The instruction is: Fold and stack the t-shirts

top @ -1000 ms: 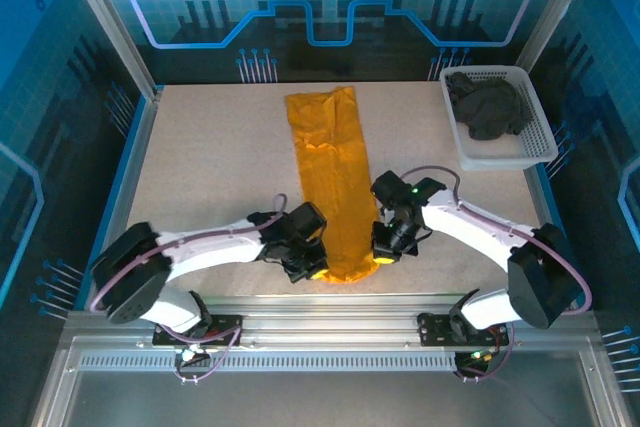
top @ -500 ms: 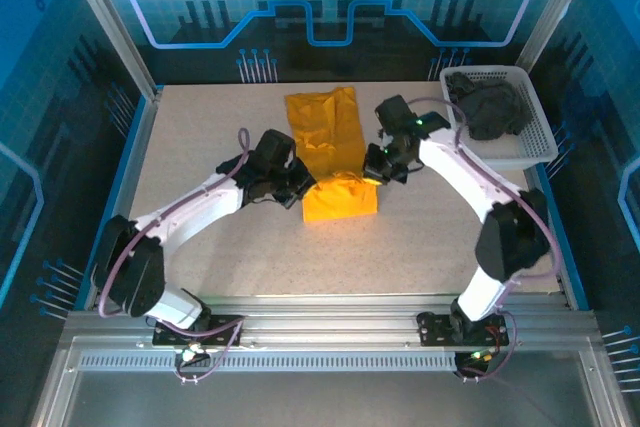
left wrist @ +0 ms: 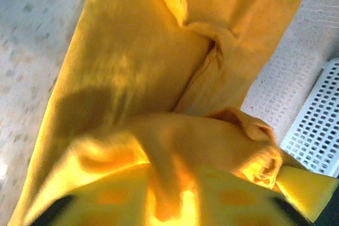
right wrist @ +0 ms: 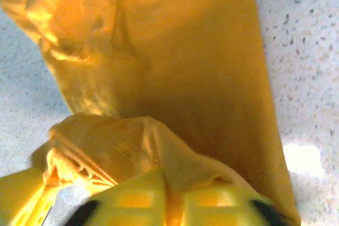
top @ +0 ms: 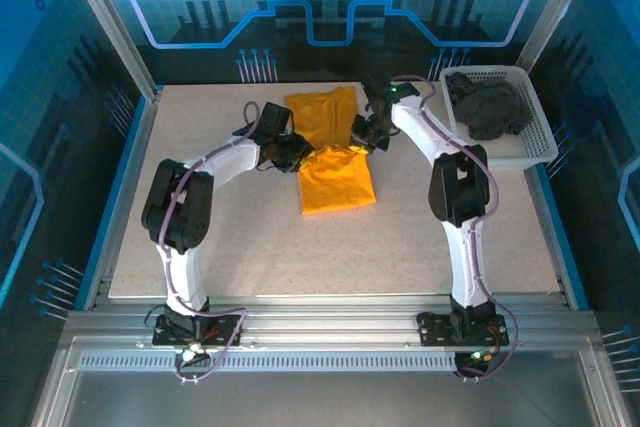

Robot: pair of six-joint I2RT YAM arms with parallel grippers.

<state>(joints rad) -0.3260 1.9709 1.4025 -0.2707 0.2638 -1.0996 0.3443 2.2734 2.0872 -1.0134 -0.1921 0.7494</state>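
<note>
The mustard-orange t-shirt [top: 337, 179] lies mid-table, its near third folded back over the middle. My left gripper [top: 293, 154] is at the left corner of the folded-over hem, and my right gripper [top: 362, 137] is at the right corner. In the left wrist view, a fold of the orange t-shirt [left wrist: 137, 67] runs between the fingers of the left gripper [left wrist: 172, 194]. The right wrist view shows the right gripper [right wrist: 174, 205] closed on a ridge of the orange t-shirt [right wrist: 185, 67]. The dark charcoal t-shirt [top: 487, 107] lies crumpled in the basket.
A white lattice basket [top: 500, 157] stands at the back right corner of the table; its wall [left wrist: 318, 130] shows at the right of the left wrist view. Speckled tabletop [top: 230, 237] lies bare in front of the shirt. Metal frame rails border the table.
Both grippers carried the shirt's near hem from the table's front edge toward the back, folding the near third of the long strip over its middle. Both arms now reach far out.
</note>
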